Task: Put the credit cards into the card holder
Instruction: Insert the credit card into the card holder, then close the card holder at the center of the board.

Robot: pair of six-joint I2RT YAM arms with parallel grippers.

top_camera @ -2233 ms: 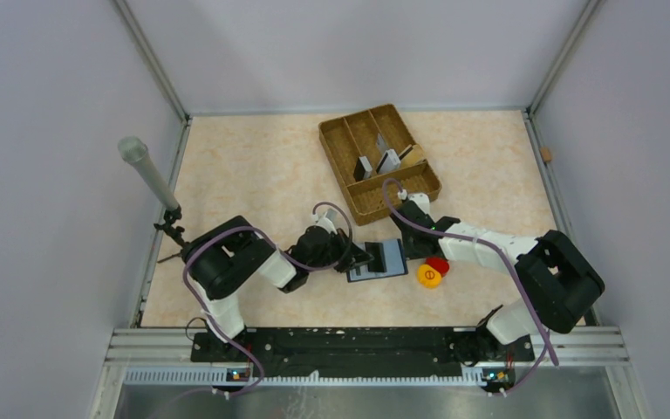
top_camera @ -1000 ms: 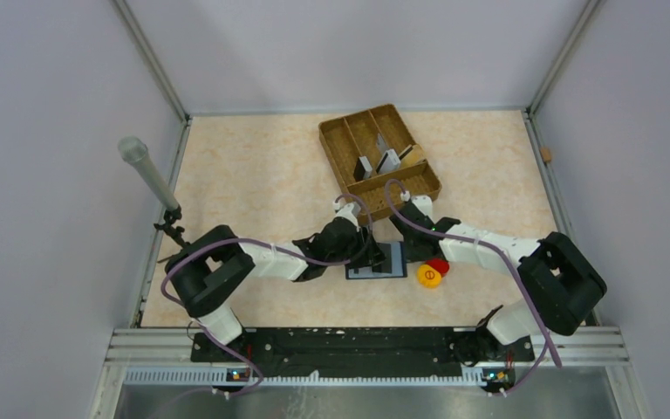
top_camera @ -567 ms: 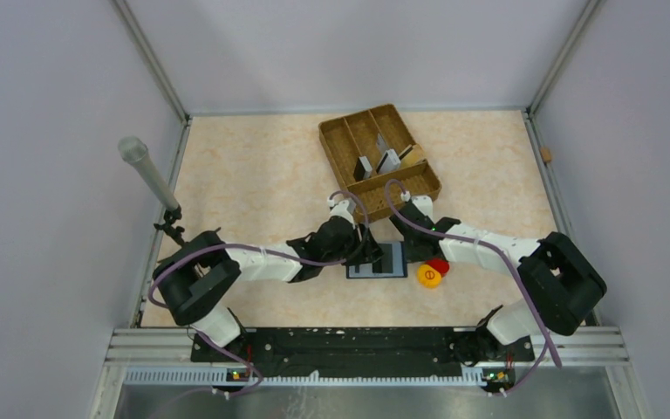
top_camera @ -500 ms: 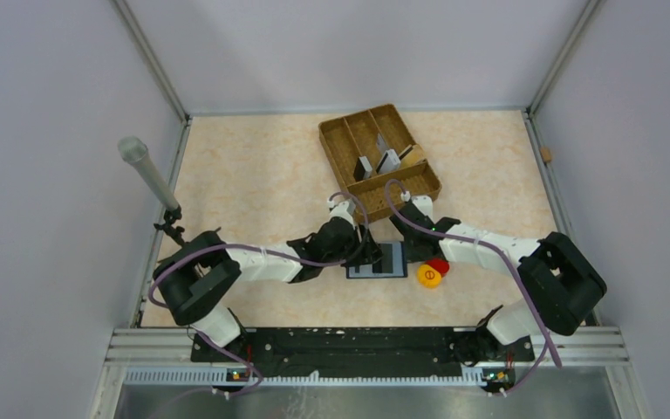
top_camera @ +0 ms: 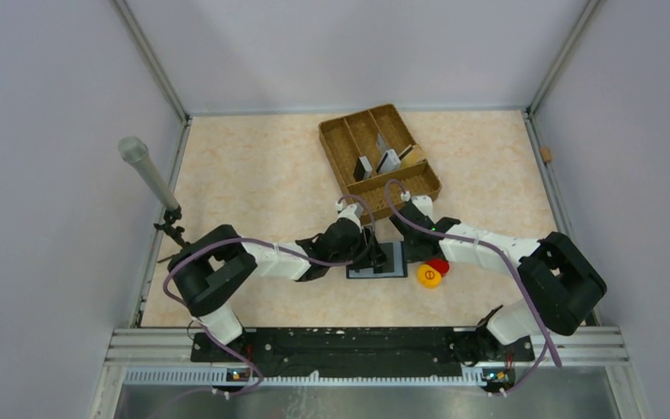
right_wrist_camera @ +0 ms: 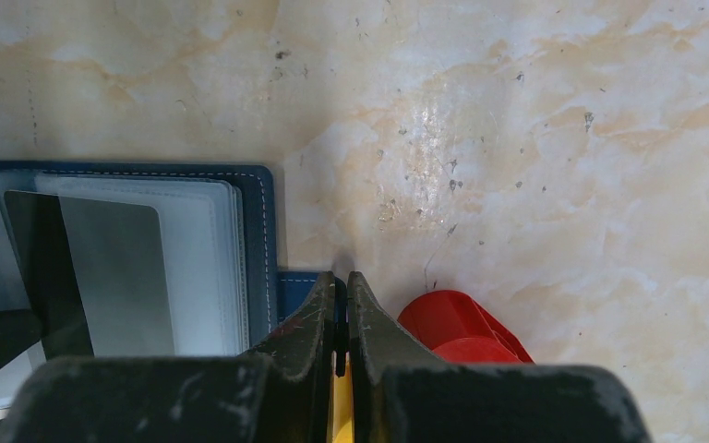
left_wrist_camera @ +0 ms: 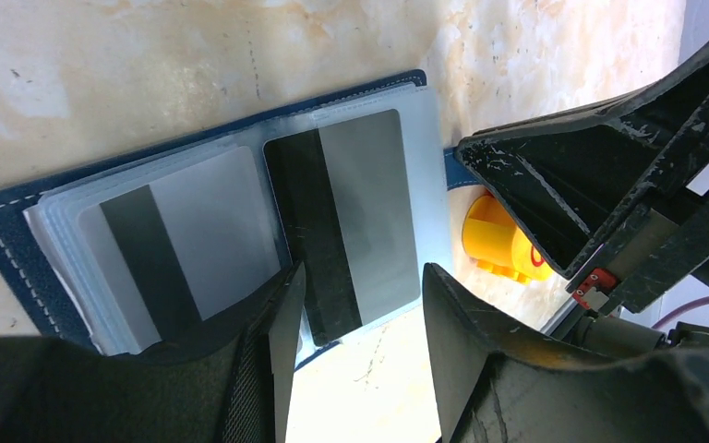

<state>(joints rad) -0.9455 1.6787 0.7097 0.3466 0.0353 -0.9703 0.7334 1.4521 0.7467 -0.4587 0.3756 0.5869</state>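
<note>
The card holder [top_camera: 390, 264] lies open on the table, navy outside with clear sleeves inside [left_wrist_camera: 240, 138]. Two grey credit cards with dark stripes lie on its pages, one on the left page [left_wrist_camera: 180, 240] and one on the right page [left_wrist_camera: 360, 217]. I cannot tell whether either sits fully in a sleeve. My left gripper [left_wrist_camera: 362, 272] hangs open just over the right card's near edge, holding nothing. My right gripper [right_wrist_camera: 342, 279] is shut at the holder's blue snap tab [right_wrist_camera: 300, 284], with a thin dark edge pinched between its jaws.
A red round piece [right_wrist_camera: 462, 323] and a yellow one [left_wrist_camera: 494, 235] lie right beside the holder's tab. A brown woven divided tray [top_camera: 379, 161] stands just behind, with upright items in it. A microphone on a stand [top_camera: 146, 173] is at the left edge.
My left gripper moved slightly right over the holder, and its jaws opened about halfway. The left arm's elbow swung left. My right arm has not moved.
</note>
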